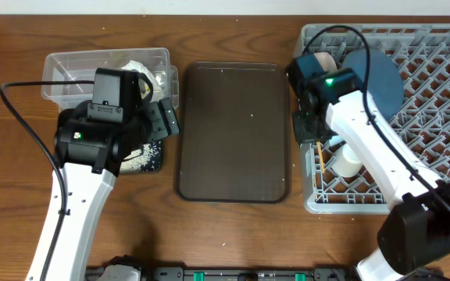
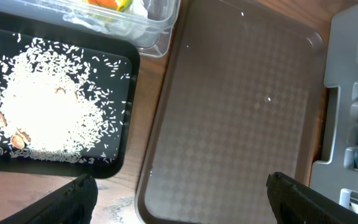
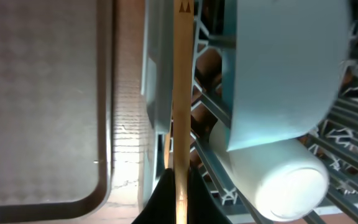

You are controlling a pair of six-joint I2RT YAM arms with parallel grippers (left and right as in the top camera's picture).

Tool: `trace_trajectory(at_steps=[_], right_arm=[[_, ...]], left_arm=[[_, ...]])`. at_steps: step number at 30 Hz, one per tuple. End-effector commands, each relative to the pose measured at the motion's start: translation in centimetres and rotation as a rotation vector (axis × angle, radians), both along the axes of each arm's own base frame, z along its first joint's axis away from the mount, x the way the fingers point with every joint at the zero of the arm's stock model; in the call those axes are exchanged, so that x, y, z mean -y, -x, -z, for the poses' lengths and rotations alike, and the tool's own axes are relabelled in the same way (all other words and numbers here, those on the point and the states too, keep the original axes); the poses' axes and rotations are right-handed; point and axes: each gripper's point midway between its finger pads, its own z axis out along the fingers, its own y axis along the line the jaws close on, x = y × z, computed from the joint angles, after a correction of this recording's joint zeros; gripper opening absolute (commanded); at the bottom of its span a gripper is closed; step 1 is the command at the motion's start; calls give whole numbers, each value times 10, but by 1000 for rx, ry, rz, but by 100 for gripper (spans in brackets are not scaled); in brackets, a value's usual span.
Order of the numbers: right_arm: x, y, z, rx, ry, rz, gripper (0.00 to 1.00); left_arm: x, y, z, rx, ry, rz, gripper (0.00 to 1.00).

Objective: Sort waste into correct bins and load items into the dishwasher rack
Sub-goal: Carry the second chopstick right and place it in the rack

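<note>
Overhead view: the left gripper (image 1: 162,117) hangs over the black tray-bin (image 1: 153,162), beside the clear tub (image 1: 69,66). The right gripper (image 1: 309,129) is at the left edge of the rack (image 1: 444,117), which holds the dark blue plate (image 1: 377,78).

Left wrist view: the 2 fingers (image 2: 79,199) stand wide apart with nothing between them. The rice grains (image 2: 48,112) lie heaped in the black tray-bin, beside the brown tray (image 2: 241,112).

Right wrist view: the claw is closed on one chopstick (image 3: 180,93). Its long axis runs straight away from the claw, along the rack wall. Just right of it are the pale blue bowl (image 3: 284,68) and the white cup (image 3: 284,183).
</note>
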Motion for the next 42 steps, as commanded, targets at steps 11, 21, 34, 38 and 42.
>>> trace_trajectory(at_steps=[11, 21, 34, 38, 42], right_arm=[[25, 0, 23, 11, 67, 81, 21], [21, -7, 22, 37, 47, 78, 24], [-19, -28, -91, 224, -161, -56, 99], [-28, -19, -115, 272, -229, -81, 99], [-17, -16, -125, 306, -182, -72, 99]], left_arm=[[-4, 1, 4, -14, -16, -6, 90], [-4, 1, 4, -14, -16, -6, 90], [-4, 1, 4, -14, -16, -6, 90], [-4, 1, 4, -14, -16, -6, 90], [-4, 1, 4, -14, -16, -6, 90]])
